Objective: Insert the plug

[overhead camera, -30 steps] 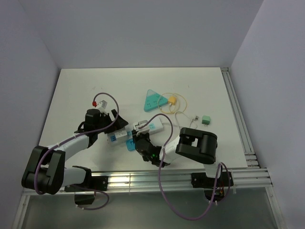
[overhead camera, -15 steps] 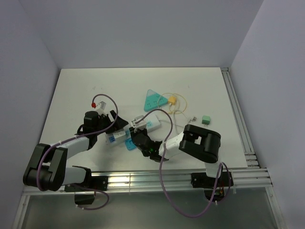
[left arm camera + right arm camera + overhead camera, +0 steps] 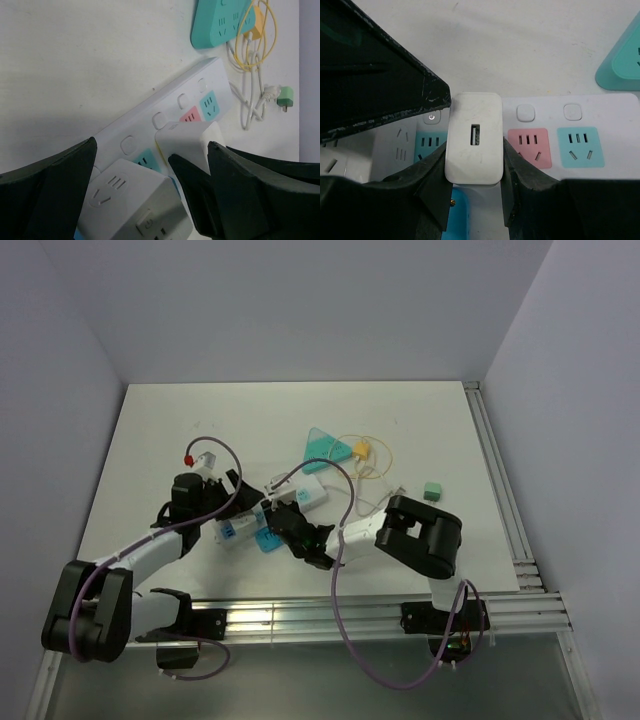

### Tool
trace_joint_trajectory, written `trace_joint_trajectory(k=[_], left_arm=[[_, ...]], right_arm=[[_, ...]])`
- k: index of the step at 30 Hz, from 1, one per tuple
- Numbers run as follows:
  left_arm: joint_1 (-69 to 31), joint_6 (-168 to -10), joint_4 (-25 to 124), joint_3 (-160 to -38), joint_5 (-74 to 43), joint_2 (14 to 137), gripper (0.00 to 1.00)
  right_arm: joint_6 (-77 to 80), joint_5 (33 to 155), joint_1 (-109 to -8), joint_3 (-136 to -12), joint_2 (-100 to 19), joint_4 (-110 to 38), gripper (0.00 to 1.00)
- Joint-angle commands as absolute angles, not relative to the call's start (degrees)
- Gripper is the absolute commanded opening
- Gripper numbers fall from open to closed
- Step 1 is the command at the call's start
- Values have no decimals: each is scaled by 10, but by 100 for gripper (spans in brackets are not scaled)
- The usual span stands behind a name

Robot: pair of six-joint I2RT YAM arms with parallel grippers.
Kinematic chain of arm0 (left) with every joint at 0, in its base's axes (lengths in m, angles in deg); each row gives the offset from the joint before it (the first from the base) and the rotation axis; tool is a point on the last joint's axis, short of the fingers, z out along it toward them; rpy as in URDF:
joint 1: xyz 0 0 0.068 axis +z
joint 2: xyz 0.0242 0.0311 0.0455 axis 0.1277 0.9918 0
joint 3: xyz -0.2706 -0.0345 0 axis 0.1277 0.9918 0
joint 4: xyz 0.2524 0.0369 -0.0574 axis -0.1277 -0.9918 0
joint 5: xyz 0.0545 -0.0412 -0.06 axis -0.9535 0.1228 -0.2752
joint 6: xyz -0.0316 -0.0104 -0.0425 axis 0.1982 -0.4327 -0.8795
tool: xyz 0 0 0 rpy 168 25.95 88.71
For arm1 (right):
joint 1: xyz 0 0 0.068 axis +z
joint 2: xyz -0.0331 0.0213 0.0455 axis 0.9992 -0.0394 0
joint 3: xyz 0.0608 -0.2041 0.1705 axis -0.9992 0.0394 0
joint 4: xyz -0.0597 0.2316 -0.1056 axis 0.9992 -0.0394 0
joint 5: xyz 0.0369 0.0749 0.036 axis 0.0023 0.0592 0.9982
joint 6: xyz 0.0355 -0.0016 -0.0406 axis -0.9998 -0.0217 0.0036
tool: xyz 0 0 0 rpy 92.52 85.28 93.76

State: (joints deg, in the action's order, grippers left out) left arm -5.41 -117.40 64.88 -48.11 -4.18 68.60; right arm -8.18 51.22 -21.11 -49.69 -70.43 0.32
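Right gripper point(image 3: 473, 156) was clamped on the plug point(image 3: 473, 145), a white block with a USB port in its upper face. One finger point(image 3: 427, 185) pressed each long side, and the jaws stood at a middling width set by the block.

The plug sat over the white strip point(image 3: 580, 112), just left of the pink socket point(image 3: 529, 145). A teal socket point(image 3: 580, 146) lay further right, and another teal one showed partly at the plug's left edge. Could not tell whether the prongs were seated; the underside was hidden.

Left gripper point(image 3: 246, 504) had its jaws wide, gripping nothing. In the left wrist view its fingers point(image 3: 45, 195) straddled the near end of the strip. A white cube adapter point(image 3: 132, 200) sat in the strip between them, just beside the plug. One left finger also filled the upper left of the right wrist view, close to the plug's corner; contact not resolvable.

Elsewhere on the table point(image 3: 250, 420):
- A triangular teal strip point(image 3: 322, 448) lay beyond the white one.
- A yellow cable point(image 3: 366, 452) was coiled at its right.
- A small green block point(image 3: 432, 491) lay well apart to the right.
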Motion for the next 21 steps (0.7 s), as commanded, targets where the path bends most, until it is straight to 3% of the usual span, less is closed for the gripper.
trace_joint_trajectory(k=[1, 10, 16, 19, 21], left_arm=[[-54, -1170, 599, -533, -79, 652, 98], [17, -1231, 516, -583, -169, 562, 99], [23, -1240, 485, -587, -211, 511, 99], [25, -1231, 475, -594, -204, 517, 100], [26, -1227, 473, -597, -199, 518, 99]], right_arm=[[-125, 580, -219, -484, -772, -217, 0], [-147, 599, -268, -564, -818, -245, 0], [-159, 586, -288, -725, -901, -347, 0], [-161, 607, -288, -774, -919, -368, 33], [-162, 622, -289, -760, -892, -354, 41]])
